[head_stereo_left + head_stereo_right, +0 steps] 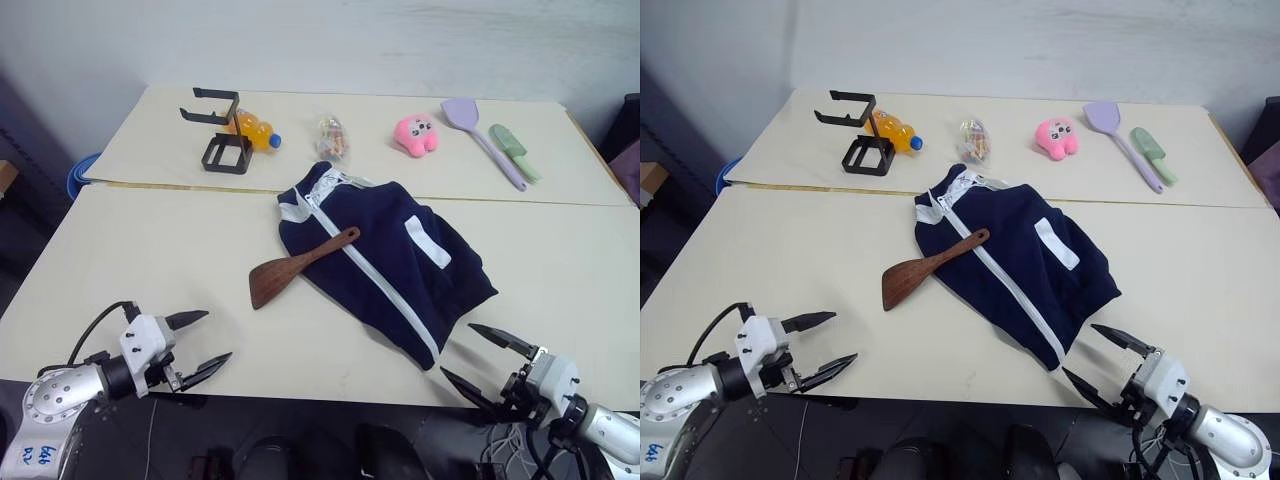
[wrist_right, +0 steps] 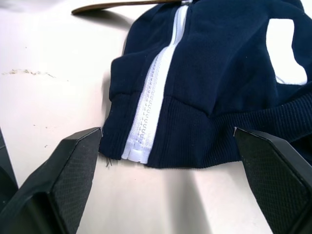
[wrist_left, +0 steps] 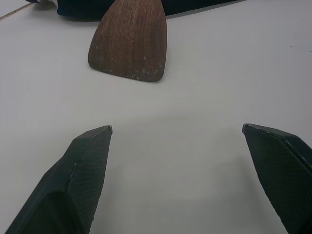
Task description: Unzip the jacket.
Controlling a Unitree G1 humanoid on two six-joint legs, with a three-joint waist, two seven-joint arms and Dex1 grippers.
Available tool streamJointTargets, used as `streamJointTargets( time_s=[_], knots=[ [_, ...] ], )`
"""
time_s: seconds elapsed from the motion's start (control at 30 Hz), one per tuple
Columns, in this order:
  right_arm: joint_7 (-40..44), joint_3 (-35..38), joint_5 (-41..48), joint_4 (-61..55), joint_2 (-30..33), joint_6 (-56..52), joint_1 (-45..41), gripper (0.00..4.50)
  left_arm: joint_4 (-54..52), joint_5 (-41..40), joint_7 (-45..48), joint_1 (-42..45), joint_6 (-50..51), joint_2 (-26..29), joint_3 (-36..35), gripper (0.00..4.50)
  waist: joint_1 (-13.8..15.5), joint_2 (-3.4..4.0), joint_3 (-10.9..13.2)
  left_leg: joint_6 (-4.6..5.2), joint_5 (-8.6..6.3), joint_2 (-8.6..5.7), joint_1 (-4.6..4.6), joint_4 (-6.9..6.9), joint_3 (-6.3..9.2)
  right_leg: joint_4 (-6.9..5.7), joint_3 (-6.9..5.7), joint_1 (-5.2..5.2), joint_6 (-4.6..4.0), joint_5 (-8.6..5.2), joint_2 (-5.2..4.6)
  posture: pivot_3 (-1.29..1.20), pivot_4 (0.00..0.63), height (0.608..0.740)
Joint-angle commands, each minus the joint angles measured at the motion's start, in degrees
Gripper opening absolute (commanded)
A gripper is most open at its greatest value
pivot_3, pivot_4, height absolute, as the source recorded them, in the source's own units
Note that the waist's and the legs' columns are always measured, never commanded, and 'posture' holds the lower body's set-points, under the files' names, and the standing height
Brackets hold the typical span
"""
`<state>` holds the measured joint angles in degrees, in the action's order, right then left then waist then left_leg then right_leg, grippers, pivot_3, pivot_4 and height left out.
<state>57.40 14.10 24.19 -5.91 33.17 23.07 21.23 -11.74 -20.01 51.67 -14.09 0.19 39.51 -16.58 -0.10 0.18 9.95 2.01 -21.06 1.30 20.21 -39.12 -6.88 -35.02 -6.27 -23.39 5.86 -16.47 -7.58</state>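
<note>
Jacket point(image 1: 385, 260) lies zipped mid-table, collar far, hem near the right gripper point(image 1: 490, 358); a wooden spatula point(image 1: 297, 265) rests across its zipper point(image 1: 375, 275). Both the right and left gripper point(image 1: 200, 340) stand empty, jaws apart. Pulling the slider could likely drag the unpinned fabric or knock the spatula.

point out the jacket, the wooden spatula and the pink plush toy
jacket point(image 1: 385, 245), left eye view, navy chest panel
wooden spatula point(image 1: 272, 281), left eye view, blade
pink plush toy point(image 1: 416, 135), left eye view, body

Head overhead; wrists close, table-level
</note>
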Motion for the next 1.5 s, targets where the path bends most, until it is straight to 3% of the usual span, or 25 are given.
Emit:
streamJointTargets(
  time_s=[0.03,0.53,0.77,1.0,1.2,1.3,1.5],
  knots=[
    [0.41,2.35,1.8,-0.88,1.04,0.05,0.49,4.48,-0.82,-0.77,0.4,0.86,-1.68,1.13,-2.39,4.5,0.0,0.0,0.0,0.0,0.0,0.0,0.0,0.0,0.0,0.0,0.0,0.0,0.0,0.0,0.0,0.0,0.15,0.74],
    [-1.82,1.5,4.4,-6.79,-0.88,-1.63,0.31,4.48,-1.01,-7.68,7.49,-0.43,4.73,4.52,-5.28,4.5,-0.03,0.0,0.0,0.0,0.0,0.0,-0.01,0.0,0.0,-0.02,0.02,0.0,0.0,0.0,0.0,0.0,0.15,0.74],
    [-1.29,-0.67,3.38,-8.16,-2.32,0.75,-1.18,4.48,-3.25,-7.71,5.08,6.12,8.3,4.05,-1.61,4.5,0.16,0.0,0.0,0.01,0.01,-0.04,0.0,0.0,0.01,-0.03,0.0,0.02,0.0,0.0,0.0,0.0,0.15,0.74],
    [-4.44,-3.39,3.16,-11.78,-5.84,0.0,-5.36,4.48,-3.4,-1.32,-1.44,23.13,14.21,-1.27,12.74,4.5,0.17,0.01,-0.01,0.0,0.05,-0.12,-0.01,-0.01,0.0,-0.43,-0.02,0.01,0.02,0.01,0.06,0.0,0.15,0.74],
    [-7.89,-5.18,2.03,-14.66,-5.96,-2.74,-8.3,4.48,10.48,18.31,-14.03,39.66,12.68,-9.17,26.68,4.5,0.74,-0.02,-0.01,0.21,0.21,-0.42,-0.01,-0.08,-0.06,-0.54,-0.31,0.0,0.14,0.08,0.21,0.0,0.15,0.74],
    [-9.19,-5.1,2.12,-15.69,-5.98,-3.88,-9.11,4.5,15.64,20.99,-17.24,42.93,10.64,-12.32,28.04,3.88,0.54,-0.05,0.01,0.22,0.21,-0.41,0.01,-0.08,-0.12,-0.52,-0.33,-0.04,0.15,0.08,0.22,0.0,0.15,0.74],
    [-10.64,-5.23,1.61,-16.58,-6.17,-4.57,-9.68,4.5,18.92,23.03,-19.91,44.6,8.52,-15.5,27.66,2.07,1.01,-0.08,0.02,0.27,0.24,-0.4,0.02,-0.13,-0.08,-0.52,-0.4,0.0,0.16,0.08,0.15,0.0,0.15,0.74]
  ],
)
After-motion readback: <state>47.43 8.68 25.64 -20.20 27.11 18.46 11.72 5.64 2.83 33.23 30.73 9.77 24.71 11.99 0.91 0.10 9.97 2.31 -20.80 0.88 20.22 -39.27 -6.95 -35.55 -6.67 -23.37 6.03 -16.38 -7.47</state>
